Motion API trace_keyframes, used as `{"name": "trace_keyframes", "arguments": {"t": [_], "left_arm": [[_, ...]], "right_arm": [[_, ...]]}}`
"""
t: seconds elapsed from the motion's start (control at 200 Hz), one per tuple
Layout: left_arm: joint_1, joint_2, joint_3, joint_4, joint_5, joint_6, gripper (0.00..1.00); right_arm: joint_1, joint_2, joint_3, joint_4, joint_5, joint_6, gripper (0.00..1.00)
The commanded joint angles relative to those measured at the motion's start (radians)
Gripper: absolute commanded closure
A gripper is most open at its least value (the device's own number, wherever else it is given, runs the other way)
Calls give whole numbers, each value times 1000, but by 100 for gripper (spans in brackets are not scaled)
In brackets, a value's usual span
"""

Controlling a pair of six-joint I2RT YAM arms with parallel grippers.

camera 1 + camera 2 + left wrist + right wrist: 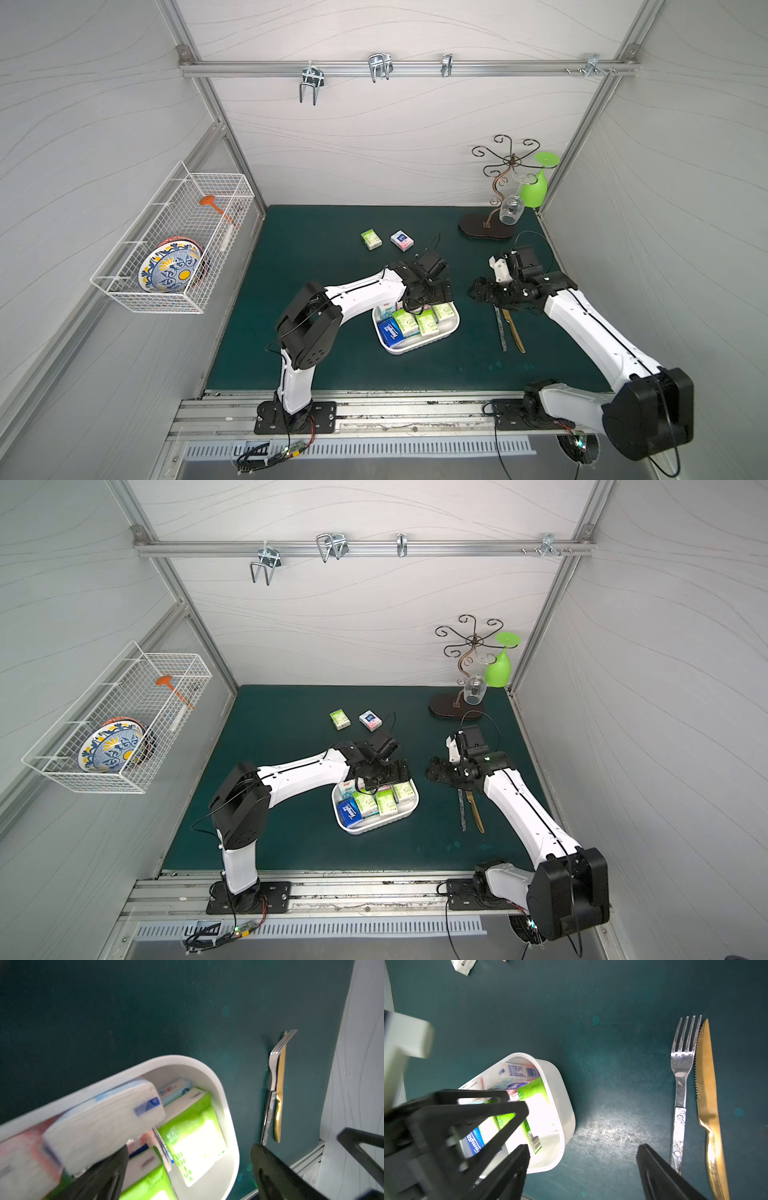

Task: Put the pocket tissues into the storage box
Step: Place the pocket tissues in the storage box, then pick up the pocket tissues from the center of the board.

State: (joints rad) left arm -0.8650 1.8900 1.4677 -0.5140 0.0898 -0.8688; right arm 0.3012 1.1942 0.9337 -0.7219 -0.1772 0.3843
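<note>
My left pincer (190,1149) hung over the box (419,344) with its jaws wide apart, clamped on nothing. A pale packet (99,1120) of tissues lay tilted on top of the ones inside the box. It touched one of my fingers (108,1169), while the other finger stood well clear of it.

I judged this to be the letting-go step. To do it well, I needed to lift straight up from the box with the jaws apart, so that the touching finger would not drag the pale packet over the rim. It looked soft and sat perched on the others, so a sideways brush could have tipped it out.

The box held several more, packed close, among them green packets (428,323) and a dark blue packet (390,332). Two were not yet in. A loose green packet (371,240) and a loose pink packet (402,240) lay on the tabletop (332,353) beyond the far side of the box, near each other and well apart from both pincers.

My right pincer (583,1147) hovered beside the box, toward the fork (680,1088) and knife (708,1105), with its jaws apart and empty.
</note>
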Motion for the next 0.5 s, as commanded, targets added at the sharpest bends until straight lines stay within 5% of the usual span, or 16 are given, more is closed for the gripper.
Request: {"name": "trace_keyframes", "arguments": {"t": [0.0, 0.21, 0.495], "left_arm": [[-4, -63, 97, -29, -45, 81, 1], [12, -60, 214, -116, -107, 222, 0], [221, -24, 258, -187, -100, 293, 1]], "right_arm": [[-5, 13, 7, 5, -19, -10, 13], [-7, 33, 27, 10, -33, -7, 13], [-6, 42, 24, 27, -50, -5, 13]]}}
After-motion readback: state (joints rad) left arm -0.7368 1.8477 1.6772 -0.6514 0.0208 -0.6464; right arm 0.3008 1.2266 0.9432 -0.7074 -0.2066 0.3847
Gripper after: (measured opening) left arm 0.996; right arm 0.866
